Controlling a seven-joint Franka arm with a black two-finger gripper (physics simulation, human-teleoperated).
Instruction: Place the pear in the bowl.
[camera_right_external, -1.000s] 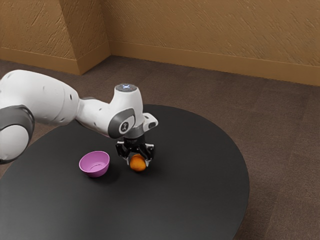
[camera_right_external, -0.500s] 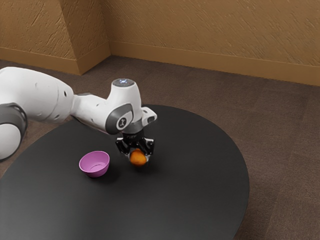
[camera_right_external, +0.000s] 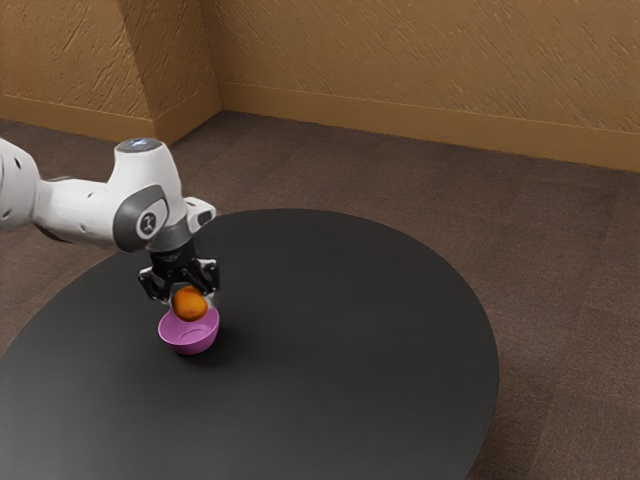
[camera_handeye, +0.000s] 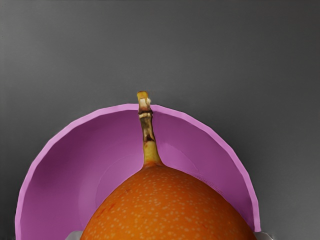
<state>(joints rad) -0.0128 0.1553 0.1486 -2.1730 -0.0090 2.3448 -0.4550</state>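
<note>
In the exterior view my gripper (camera_right_external: 190, 300) is shut on the orange pear (camera_right_external: 190, 304), one finger on each side of it. The pink bowl (camera_right_external: 190, 341) stands on the table right below, and the pear hangs over its far part, overlapping the rim in that view. From the wrist camera, the speckled pear (camera_handeye: 167, 207) with its brown stem covers part of the bowl (camera_handeye: 57, 187). The bowl's inside shows around the fruit. Whether pear and bowl touch, I cannot tell.
The round black table (camera_right_external: 350, 350) extends from the bowl toward the exterior view's right. Brown carpet (camera_right_external: 560, 280) and a textured tan wall (camera_right_external: 430, 60) lie beyond its edge.
My gripper has lifted the pear off the table and carried it toward the exterior view's left, to above the bowl. The bowl has stayed where it was.
</note>
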